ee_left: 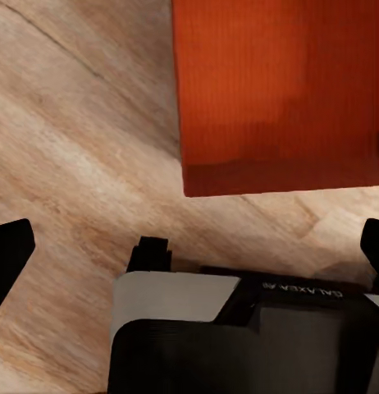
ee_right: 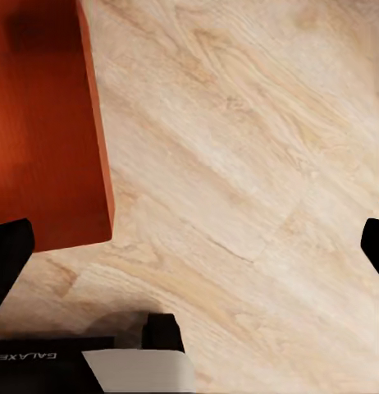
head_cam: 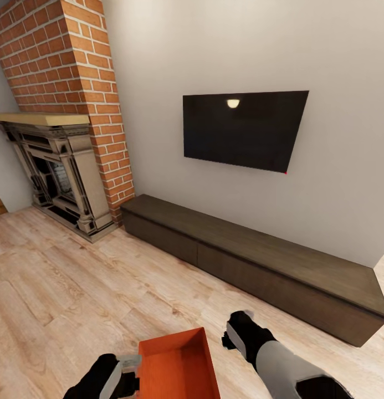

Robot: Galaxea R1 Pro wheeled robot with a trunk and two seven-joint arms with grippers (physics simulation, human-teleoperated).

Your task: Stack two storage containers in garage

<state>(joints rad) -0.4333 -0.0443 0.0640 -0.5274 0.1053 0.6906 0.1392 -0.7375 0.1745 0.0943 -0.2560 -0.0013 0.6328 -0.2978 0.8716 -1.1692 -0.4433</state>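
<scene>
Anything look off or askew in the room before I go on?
Nothing stands out. The container sits level between the left gripper and right gripper, over the plank floor. Fireplace, TV and cabinet look intact and squarely placed.

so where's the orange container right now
In the head view the storage container sits low at centre between both arms, over the living room's wood-plank floor, short of the dark low cabinet.

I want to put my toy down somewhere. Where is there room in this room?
The top of the long dark cabinet under the TV is bare. So are the wood planks between the fireplace, the cabinet and the orange container. It is tightest by the container, between the left gripper and right gripper.
</scene>
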